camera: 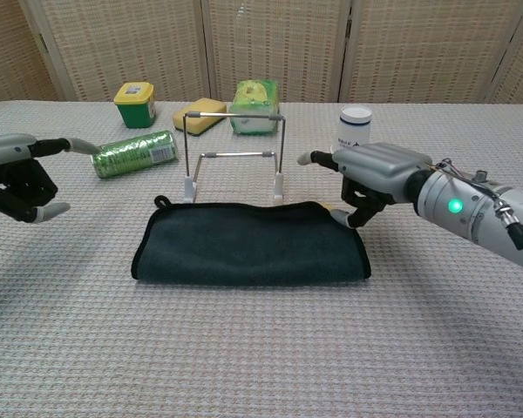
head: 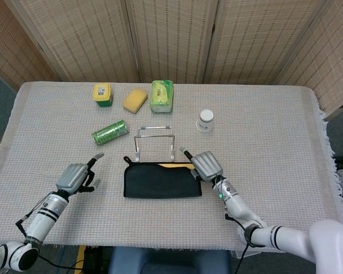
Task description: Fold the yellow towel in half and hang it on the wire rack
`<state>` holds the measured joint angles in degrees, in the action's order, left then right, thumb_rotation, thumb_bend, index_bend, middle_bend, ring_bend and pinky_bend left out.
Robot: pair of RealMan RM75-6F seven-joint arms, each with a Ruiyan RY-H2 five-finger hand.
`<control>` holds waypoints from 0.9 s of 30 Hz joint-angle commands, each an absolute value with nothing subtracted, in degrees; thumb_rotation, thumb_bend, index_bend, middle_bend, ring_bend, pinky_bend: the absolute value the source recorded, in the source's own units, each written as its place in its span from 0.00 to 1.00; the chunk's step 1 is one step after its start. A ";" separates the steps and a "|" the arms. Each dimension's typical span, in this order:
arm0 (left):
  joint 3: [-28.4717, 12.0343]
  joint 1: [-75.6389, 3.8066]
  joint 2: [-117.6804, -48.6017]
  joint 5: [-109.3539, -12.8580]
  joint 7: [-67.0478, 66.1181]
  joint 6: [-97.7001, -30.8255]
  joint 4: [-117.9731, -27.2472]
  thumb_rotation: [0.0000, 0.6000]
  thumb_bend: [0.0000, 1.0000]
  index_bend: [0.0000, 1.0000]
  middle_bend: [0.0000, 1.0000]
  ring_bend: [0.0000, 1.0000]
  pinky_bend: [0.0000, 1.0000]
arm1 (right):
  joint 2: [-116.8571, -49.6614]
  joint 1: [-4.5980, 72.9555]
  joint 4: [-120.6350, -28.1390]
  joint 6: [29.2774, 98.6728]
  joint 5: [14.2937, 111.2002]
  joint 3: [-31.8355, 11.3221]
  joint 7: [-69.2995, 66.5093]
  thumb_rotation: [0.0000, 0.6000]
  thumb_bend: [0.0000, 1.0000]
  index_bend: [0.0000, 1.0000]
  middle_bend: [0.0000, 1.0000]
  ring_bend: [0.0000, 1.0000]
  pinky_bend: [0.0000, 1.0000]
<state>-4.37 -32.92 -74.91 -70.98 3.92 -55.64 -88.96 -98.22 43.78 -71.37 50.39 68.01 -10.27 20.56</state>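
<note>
The towel (head: 162, 181) (camera: 248, 252) lies folded flat on the table, dark side up, with a thin yellow strip (head: 174, 166) showing along its far edge. The wire rack (head: 154, 140) (camera: 235, 152) stands upright just behind it. My right hand (head: 206, 165) (camera: 375, 170) hovers at the towel's far right corner with nothing in it, one finger stretched out toward the rack and the rest curled. My left hand (head: 74, 176) (camera: 17, 178) is well off to the left of the towel, empty, one finger pointing out.
A green roll (head: 110, 132) lies left of the rack. A white cup (head: 204, 120) stands behind my right hand. Along the back are a yellow-lidded green box (head: 102, 94), a yellow sponge (head: 135, 100) and a green tissue pack (head: 161, 95).
</note>
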 commanded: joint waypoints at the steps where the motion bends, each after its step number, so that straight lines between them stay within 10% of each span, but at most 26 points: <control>1: -4.46 -32.78 -74.87 -70.91 3.93 -55.58 -89.10 1.00 0.47 0.03 0.86 0.83 0.93 | -98.37 43.85 -70.94 50.64 67.41 -10.07 21.77 1.00 0.43 0.04 0.95 1.00 0.98; 15: -5.15 -32.18 -74.29 -71.11 3.32 -56.05 -90.38 1.00 0.47 0.03 0.86 0.83 0.93 | -96.53 42.21 -70.88 55.20 69.36 -11.11 17.29 1.00 0.42 0.04 0.95 1.00 0.98; 21: -5.28 -31.83 -73.97 -71.14 3.39 -56.18 -91.00 1.00 0.47 0.03 0.86 0.83 0.93 | -91.84 39.74 -73.31 58.75 79.80 -6.00 8.02 1.00 0.37 0.37 0.95 1.00 0.98; 27: -5.30 -31.66 -73.71 -70.74 3.30 -55.73 -91.45 1.00 0.47 0.03 0.86 0.83 0.93 | -92.14 38.71 -69.77 61.27 86.43 -1.84 5.91 1.00 0.21 0.45 0.95 1.00 0.98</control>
<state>-5.29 -31.67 -73.74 -70.79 3.33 -55.77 -91.40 -92.25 39.43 -71.28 60.09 84.68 -3.36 7.12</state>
